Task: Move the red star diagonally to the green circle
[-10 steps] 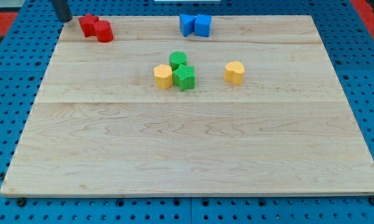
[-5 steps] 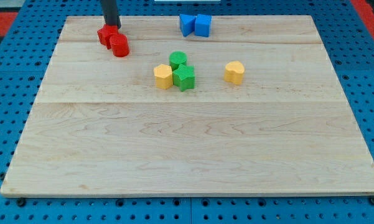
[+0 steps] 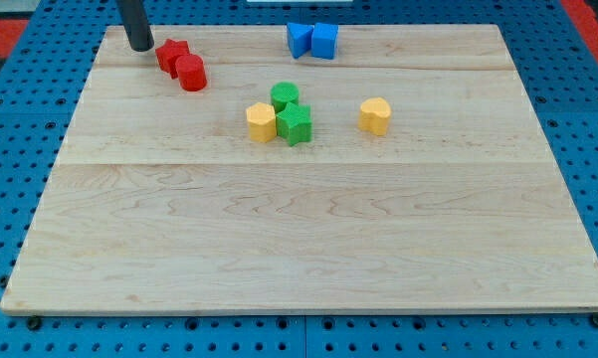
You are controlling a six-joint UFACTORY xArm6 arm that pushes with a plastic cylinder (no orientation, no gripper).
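The arm carries no claw, so there is no open or closed state to report; it ends in a dark rod, and my tip (image 3: 139,47) rests on the wooden board (image 3: 299,239) near the view's top-left corner, just to the view's left of the red star (image 3: 171,55) and apart from it. The red star lies at the view's upper left, touching a red cylinder (image 3: 191,73) that sits against its lower-right side. The green circle (image 3: 285,96) stands near the board's centre, touching a green star (image 3: 294,123) below it, with a yellow hexagonal block (image 3: 262,122) just beside that star on the view's left. A second yellow block (image 3: 375,115) lies further right, well apart, and two blue blocks (image 3: 312,40), touching each other, sit at the view's top. The principal hazard is the red cylinder: it lies directly between the red star and the green circle, on the diagonal the push is likely to follow. A push from the current side would probably drive both red blocks together, and the cylinder would reach the green cluster first. A second hazard is an off-centre contact, since the star's points may cause it to rotate and slip off my tip. A third hazard is overshoot: excess travel would likely scatter the green circle, the green star and the yellow hexagonal block, displacing the target itself.
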